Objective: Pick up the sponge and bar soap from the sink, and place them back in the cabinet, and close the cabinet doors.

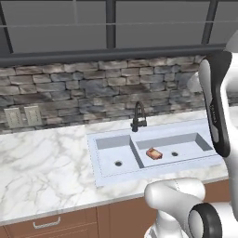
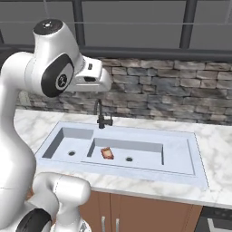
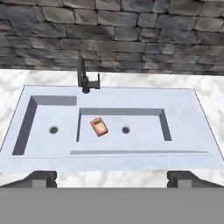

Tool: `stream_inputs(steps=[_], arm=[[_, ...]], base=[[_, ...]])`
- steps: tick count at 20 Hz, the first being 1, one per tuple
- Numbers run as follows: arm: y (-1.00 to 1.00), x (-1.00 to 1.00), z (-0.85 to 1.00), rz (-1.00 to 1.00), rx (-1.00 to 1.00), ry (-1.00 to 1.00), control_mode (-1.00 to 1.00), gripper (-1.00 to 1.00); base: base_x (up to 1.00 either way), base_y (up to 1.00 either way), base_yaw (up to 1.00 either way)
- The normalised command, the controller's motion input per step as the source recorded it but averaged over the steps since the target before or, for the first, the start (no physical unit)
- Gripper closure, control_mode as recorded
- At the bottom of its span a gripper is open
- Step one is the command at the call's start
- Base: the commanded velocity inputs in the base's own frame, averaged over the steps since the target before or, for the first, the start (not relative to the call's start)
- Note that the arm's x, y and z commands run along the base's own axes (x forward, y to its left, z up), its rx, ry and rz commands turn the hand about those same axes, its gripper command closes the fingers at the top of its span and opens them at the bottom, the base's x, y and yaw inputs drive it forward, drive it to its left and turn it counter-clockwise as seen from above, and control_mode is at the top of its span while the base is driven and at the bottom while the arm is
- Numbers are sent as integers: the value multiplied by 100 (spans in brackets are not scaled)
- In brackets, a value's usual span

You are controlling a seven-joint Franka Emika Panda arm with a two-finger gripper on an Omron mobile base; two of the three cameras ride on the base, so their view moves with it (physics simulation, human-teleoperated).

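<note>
The pale sink [image 1: 204, 162] [image 2: 181, 149] [image 3: 183, 153] is set into the marble counter, with two basins. The pinkish-orange bar soap [image 1: 154, 153] [image 2: 107, 153] [image 3: 99, 126] lies on the floor of the wider basin, to the left of that basin's drain. In the hand view my gripper [image 3: 112, 179] hangs well above the sink's front edge, its dark fingertips [image 3: 41, 178] spread wide apart and open with nothing between them. The sponge, the cabinet and the cabinet doors are out of view.
A slim black faucet [image 1: 138, 117] [image 2: 100, 115] [image 3: 84, 78] stands behind the sink against a stone backsplash [image 1: 93, 93]. Two wall outlets [image 1: 23, 117] sit at the left. Marble counter [image 1: 42, 172] spreads left of the sink, and brown base cabinets [image 2: 145, 213] lie below.
</note>
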Motion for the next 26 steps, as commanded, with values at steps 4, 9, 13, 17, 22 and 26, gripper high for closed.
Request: stream_inputs(steps=[4, 9, 13, 17, 22, 26], arm=[[0, 0, -28, 0, 0, 7, -100, -100], [0, 0, -35, 0, 0, 1, -100, -100], [0, 4, -38, 3, 0, 0, -100, -100], [0, 10, -34, 4, 0, 0, -100, -100], [0, 21, -33, 6, 0, 0, -100, -100], [4, 24, -34, 7, 0, 0, -100, -100]], base=[[0, 0, 0], [0, 0, 0], [0, 0, 0], [0, 0, 0], [0, 0, 0], [0, 0, 0]])
